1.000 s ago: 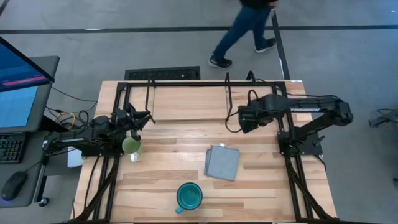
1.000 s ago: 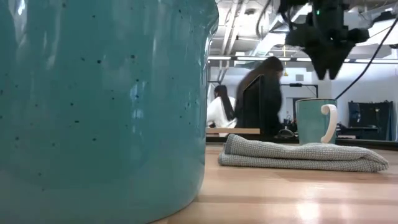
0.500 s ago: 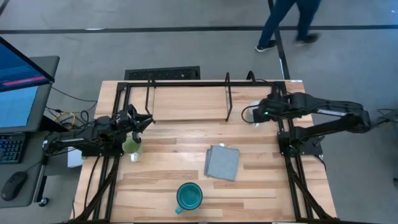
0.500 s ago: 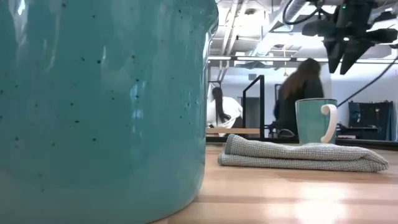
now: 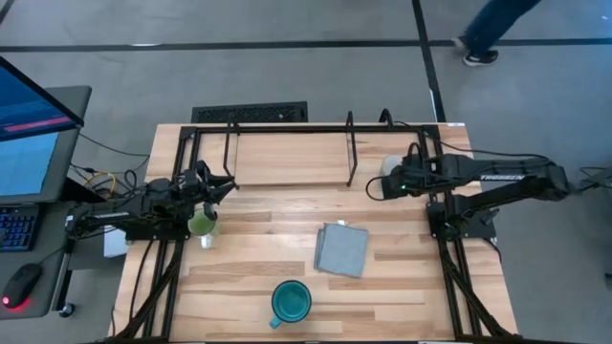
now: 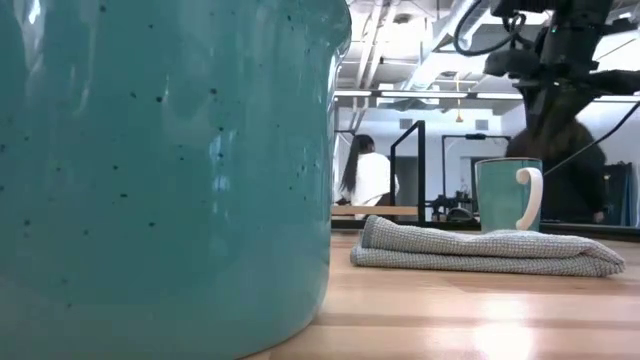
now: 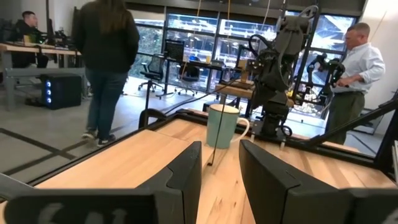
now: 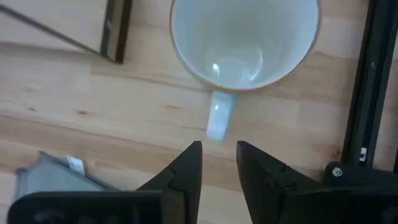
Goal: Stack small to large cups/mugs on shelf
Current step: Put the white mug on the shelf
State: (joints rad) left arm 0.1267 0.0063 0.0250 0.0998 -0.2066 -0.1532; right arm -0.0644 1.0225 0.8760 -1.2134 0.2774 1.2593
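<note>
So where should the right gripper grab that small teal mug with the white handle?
Probably by the handle, from straight above: the small teal mug stands upright, mouth open, and its handle sticks out toward the right gripper, whose fingers are open just short of it.

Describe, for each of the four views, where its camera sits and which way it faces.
High: above the table, looking down; both arms show.
Low: at table height beside the teal mug, facing the room; right arm overhead.
Left wrist: on the left arm, facing across to the white-handled mug; own fingers show.
Right wrist: above the white-handled mug, looking down; own fingers show.
Shared: the white-handled mug in both wrist views.
</note>
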